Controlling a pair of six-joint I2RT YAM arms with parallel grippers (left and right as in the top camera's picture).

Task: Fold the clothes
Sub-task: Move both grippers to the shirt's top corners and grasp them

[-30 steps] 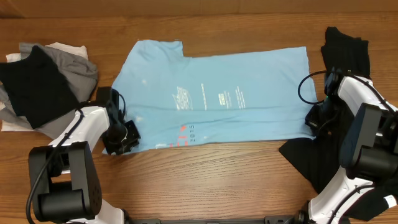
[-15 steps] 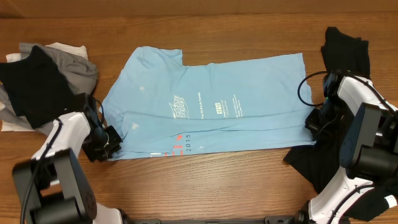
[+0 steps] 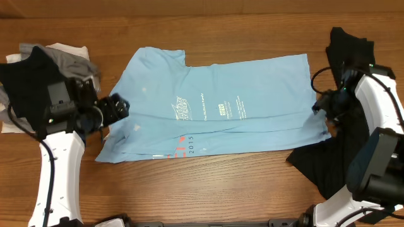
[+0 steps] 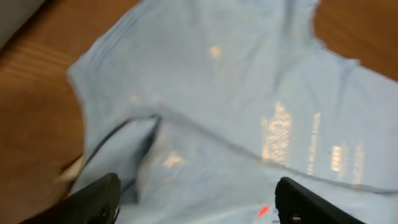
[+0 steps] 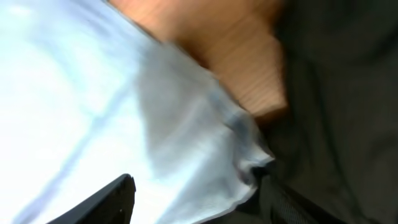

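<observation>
The light-blue T-shirt (image 3: 214, 107) lies spread across the middle of the table, small white print up, with its lower part folded over and coral lettering showing at the fold. My left gripper (image 3: 120, 106) hovers over the shirt's left sleeve edge. In the left wrist view it (image 4: 199, 205) stands wide open, and the shirt (image 4: 236, 93) lies loose below. My right gripper (image 3: 320, 108) is at the shirt's right hem. In the right wrist view it (image 5: 199, 199) is open, with the hem corner (image 5: 242, 155) lying slack between its fingers.
A heap of black (image 3: 35, 88), grey (image 3: 79, 66) and white (image 3: 60, 49) clothes sits at the far left. Black garments lie at the right, one at the back (image 3: 350, 50) and one in front (image 3: 322, 164), under the right arm. Bare wood runs along the near edge.
Both grippers have opened and let go of the shirt after dragging it left and toward the front. The left arm has lifted off the table; the right gripper has risen slightly.
</observation>
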